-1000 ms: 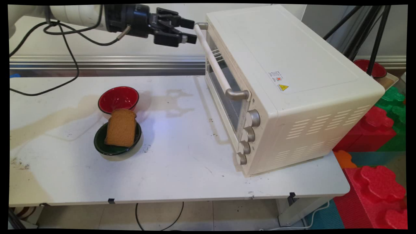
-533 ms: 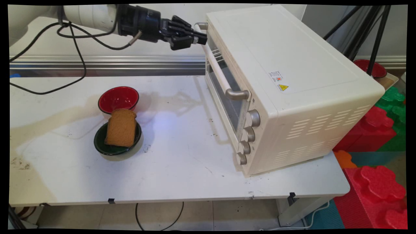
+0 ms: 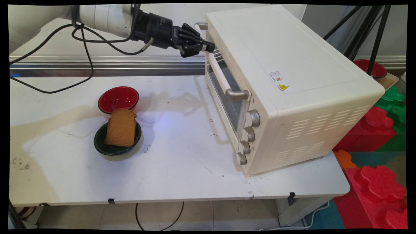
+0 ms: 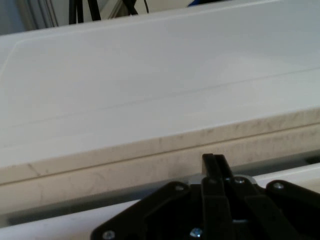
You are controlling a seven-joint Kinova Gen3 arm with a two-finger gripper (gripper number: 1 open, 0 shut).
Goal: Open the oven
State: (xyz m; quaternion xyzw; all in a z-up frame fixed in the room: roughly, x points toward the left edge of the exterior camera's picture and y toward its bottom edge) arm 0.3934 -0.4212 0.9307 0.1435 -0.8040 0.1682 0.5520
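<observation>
My black gripper is shut, its fingers pressed together with nothing between them. It sits at the far upper end of the cream toaster oven, over the white bar handle of the closed glass door. In the hand view the joined fingertips reach the door's upper edge, with the oven's flat top beyond them. Whether they touch the handle or the door I cannot tell.
A slice of brown bread leans in a dark green bowl on the table's left half, with a red bowl just behind it. Several knobs line the oven's near front. Black cables hang from the arm.
The gripper has moved right and slightly down, from short of the handle to the door's upper end. Its fingers, open a second ago, have shut.
</observation>
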